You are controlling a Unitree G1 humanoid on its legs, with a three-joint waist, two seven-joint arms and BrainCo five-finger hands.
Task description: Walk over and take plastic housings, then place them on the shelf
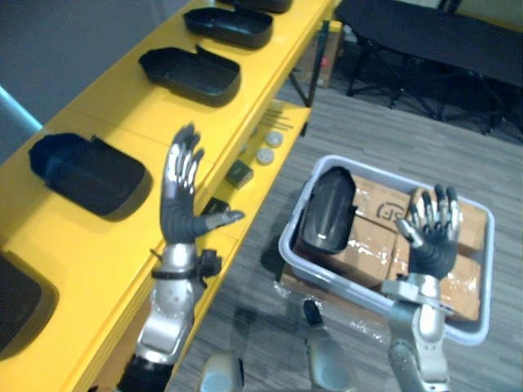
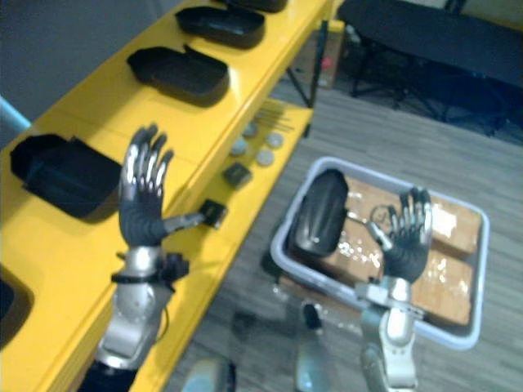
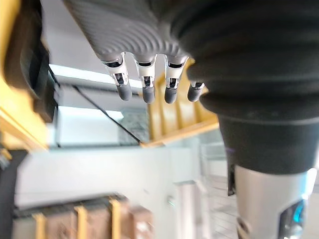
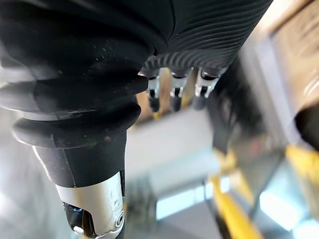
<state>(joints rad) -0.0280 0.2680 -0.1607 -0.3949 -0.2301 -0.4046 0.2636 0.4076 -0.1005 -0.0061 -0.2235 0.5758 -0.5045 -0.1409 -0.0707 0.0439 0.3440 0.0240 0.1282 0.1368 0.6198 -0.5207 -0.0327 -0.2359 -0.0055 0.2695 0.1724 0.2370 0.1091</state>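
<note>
Several black plastic housings lie on the yellow shelf [image 1: 122, 269]: one at the left [image 1: 86, 173], one further back [image 1: 189, 75], another behind it [image 1: 229, 26]. One more black housing [image 1: 327, 208] leans inside the grey bin [image 1: 482, 314] on cardboard boxes. My left hand [image 1: 181, 196] is raised over the shelf's front edge, fingers straight, thumb out, holding nothing. My right hand [image 1: 433, 229] is raised over the bin, to the right of the housing, fingers spread and empty.
Small parts, round discs [image 1: 268, 149] and a dark square block [image 1: 239, 173], lie on the lower yellow ledge. Cardboard boxes [image 1: 368, 237] fill the bin. A dark table [image 1: 425, 33] with folding legs stands at the back right on the grey floor.
</note>
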